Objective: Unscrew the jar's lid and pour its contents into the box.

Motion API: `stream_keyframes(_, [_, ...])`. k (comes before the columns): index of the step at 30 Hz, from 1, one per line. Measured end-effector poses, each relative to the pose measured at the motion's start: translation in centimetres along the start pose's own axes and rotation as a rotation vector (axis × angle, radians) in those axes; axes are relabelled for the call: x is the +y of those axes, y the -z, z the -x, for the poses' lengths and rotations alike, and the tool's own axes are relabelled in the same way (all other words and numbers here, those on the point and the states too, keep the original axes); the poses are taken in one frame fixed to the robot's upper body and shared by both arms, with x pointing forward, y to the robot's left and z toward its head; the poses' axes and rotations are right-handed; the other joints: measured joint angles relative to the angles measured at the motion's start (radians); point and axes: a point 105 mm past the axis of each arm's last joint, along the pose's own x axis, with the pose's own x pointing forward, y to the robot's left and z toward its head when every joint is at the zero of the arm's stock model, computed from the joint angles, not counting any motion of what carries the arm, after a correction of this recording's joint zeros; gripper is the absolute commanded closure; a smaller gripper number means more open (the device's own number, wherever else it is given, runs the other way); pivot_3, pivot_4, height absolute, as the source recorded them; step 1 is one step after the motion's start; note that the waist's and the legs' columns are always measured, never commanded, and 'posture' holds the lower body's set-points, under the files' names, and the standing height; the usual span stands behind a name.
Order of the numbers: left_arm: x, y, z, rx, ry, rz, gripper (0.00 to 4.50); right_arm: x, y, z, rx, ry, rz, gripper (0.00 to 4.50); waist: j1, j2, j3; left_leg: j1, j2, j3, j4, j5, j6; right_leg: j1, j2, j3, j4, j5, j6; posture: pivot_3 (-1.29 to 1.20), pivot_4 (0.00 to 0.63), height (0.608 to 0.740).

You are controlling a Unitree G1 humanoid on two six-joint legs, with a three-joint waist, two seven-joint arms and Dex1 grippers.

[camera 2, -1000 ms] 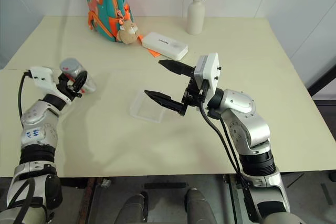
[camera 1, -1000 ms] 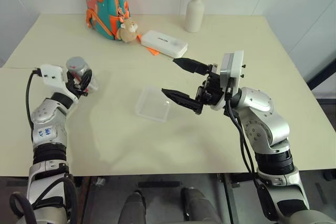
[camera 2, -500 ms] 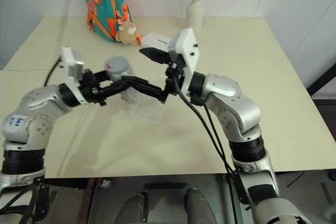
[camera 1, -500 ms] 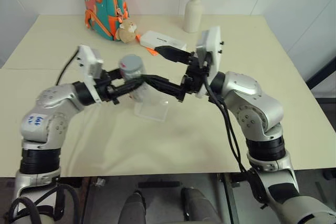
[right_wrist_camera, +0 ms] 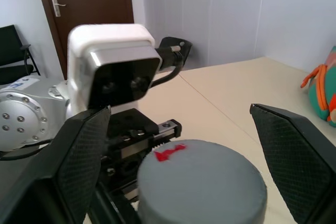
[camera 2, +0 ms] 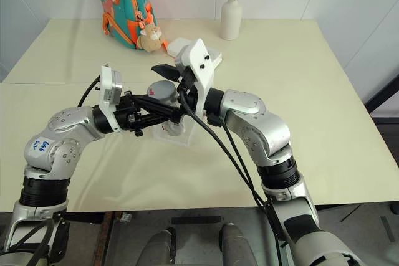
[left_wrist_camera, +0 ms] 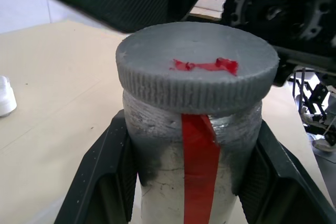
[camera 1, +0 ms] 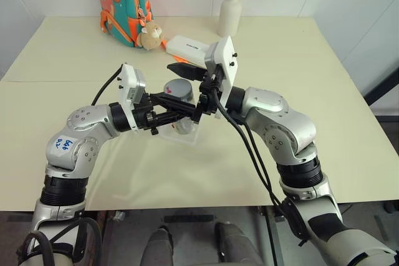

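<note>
Silvery jar (left_wrist_camera: pixel 173 192) — red stripe, ribbed grey lid (left_wrist_camera: pixel 197 72) — red-marked

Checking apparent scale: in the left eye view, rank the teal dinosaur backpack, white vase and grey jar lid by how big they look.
1. Teal dinosaur backpack
2. White vase
3. Grey jar lid, though it sits nearer the camera.

The scene is lit evenly and brightly, and no strong glare is seen on the pale worktop (camera 1: pixel 324 91). Only soft, faint shadows are cast beneath the arms. In the head views everything is rendered sharply. In the left wrist view the lid (left_wrist_camera: pixel 197 72) is held in focus, while the background behind it is blurred.
</note>
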Motion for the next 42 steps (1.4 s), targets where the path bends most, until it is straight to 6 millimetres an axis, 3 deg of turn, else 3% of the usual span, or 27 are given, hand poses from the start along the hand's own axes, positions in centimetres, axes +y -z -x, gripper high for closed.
stream_keyframes(5, [-0.2,-0.1,0.0,0.006,0.010,-0.012,2.44,-0.5,0.5,0.1,0.021,0.016,-0.006,0.00,0.000,0.000,0.000,0.000,0.000,0.000,0.000,0.000,0.000,-0.001,0.000,0.000,0.000,0.000,0.000,0.00,0.150,0.740])
stream_keyframes(8, [-0.1,-0.1,0.1,0.018,0.007,-0.023,2.44,-0.5,0.5,0.2,0.027,0.015,-0.003,0.62,0.000,0.000,0.000,-0.001,0.000,0.000,0.000,0.000,0.000,-0.001,0.000,0.000,0.000,0.000,0.000,0.00,0.150,0.740])
stream_keyframes(12, [0.0,-0.1,0.3,0.028,0.001,-0.035,2.44,-0.2,0.7,0.1,0.033,-0.010,-0.006,1.93,0.000,0.000,0.000,-0.002,0.000,0.000,0.000,0.000,0.000,-0.003,0.000,0.000,0.001,0.000,0.000,0.00,0.150,0.740])
stream_keyframes(21, [-0.3,0.1,0.5,0.058,0.034,-0.054,2.44,0.1,0.9,0.3,0.058,-0.051,-0.012,1.93,0.000,0.000,0.000,-0.006,0.000,0.000,0.000,0.000,0.000,-0.008,0.000,0.000,0.002,0.000,0.000,0.00,0.150,0.740])
stream_keyframes(28, [-2.1,-1.0,0.3,0.015,0.260,-0.046,2.44,1.4,-0.8,1.7,0.094,-0.364,-0.017,1.93,0.000,0.000,0.000,-0.009,0.000,0.000,0.003,0.000,0.000,-0.009,0.000,-0.001,0.002,0.000,0.000,0.00,0.150,0.740])
stream_keyframes(31, [-2.9,-0.7,0.5,0.018,0.349,-0.027,2.44,1.9,-0.6,1.9,0.109,-0.487,-0.046,1.93,-0.003,0.000,0.000,-0.009,0.000,0.000,0.003,0.000,0.000,-0.010,0.000,-0.001,0.003,0.000,0.000,0.00,0.150,0.740])
stream_keyframes(42, [-2.7,-0.7,0.6,0.007,0.352,-0.041,2.44,1.7,-0.6,1.5,0.101,-0.534,-0.034,1.93,-0.001,0.000,0.000,-0.012,0.000,-0.001,0.012,0.000,0.001,-0.012,0.001,-0.001,0.009,0.000,0.000,0.00,0.150,0.740])
